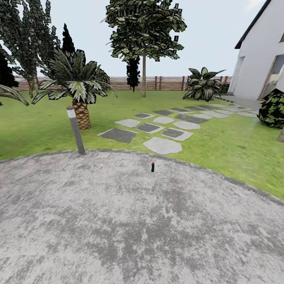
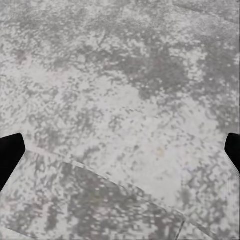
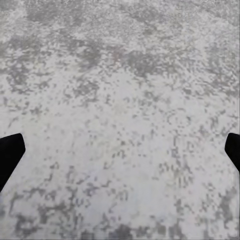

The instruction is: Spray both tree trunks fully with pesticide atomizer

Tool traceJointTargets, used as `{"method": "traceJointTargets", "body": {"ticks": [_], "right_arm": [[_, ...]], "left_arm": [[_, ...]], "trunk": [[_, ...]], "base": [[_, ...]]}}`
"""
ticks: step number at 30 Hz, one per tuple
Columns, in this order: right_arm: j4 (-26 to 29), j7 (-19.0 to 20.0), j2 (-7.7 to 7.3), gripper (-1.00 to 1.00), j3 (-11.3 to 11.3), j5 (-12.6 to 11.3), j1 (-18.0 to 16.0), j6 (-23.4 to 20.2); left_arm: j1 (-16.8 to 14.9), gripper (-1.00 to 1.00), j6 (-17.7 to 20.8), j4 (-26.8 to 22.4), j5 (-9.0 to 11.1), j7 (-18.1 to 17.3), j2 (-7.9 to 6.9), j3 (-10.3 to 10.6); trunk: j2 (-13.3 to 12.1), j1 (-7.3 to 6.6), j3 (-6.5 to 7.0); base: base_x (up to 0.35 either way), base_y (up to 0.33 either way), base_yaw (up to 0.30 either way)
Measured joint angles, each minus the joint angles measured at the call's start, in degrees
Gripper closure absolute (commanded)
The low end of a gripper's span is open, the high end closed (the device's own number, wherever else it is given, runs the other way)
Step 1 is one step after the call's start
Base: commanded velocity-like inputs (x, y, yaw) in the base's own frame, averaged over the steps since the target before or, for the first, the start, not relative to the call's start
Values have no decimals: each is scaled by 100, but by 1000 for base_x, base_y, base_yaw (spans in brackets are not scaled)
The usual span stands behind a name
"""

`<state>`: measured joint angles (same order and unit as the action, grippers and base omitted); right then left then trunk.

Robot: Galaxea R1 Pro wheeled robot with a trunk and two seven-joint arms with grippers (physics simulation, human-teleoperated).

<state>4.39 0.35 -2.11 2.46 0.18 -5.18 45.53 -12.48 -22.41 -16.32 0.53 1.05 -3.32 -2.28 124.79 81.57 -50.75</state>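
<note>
The pesticide atomizer (image 1: 152,166), small and dark with a red tip, stands upright on the grey gravel paving near its far edge, just short of the lawn. A tall tree (image 1: 143,27) with a bare pale trunk (image 1: 143,77) rises at the back of the lawn by the fence. At the right edge a sliver of another pale trunk (image 1: 281,135) shows. My left gripper (image 2: 120,155) is open, its dark fingertips (image 2: 10,155) wide apart over bare gravel. My right gripper (image 3: 120,155) is open too, with only gravel between its fingertips (image 3: 10,152).
A short grey lamp post (image 1: 75,130) stands at the paving's edge on the left, with a squat palm (image 1: 79,98) behind it. Flat stepping stones (image 1: 157,130) cross the lawn toward a white house (image 1: 260,59). A dark bush (image 1: 272,108) sits at right, and a slat fence (image 1: 165,83) closes the back.
</note>
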Motion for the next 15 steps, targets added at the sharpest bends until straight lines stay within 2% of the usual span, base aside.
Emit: {"method": "traceJointTargets", "body": {"ticks": [15], "right_arm": [[0, 0, 0, -100, 0, 1, 0, 0]], "left_arm": [[0, -100, 7, -3, -8, 0, 6, 0]], "trunk": [[0, 0, 0]], "base": [[338, 21, 0]]}}
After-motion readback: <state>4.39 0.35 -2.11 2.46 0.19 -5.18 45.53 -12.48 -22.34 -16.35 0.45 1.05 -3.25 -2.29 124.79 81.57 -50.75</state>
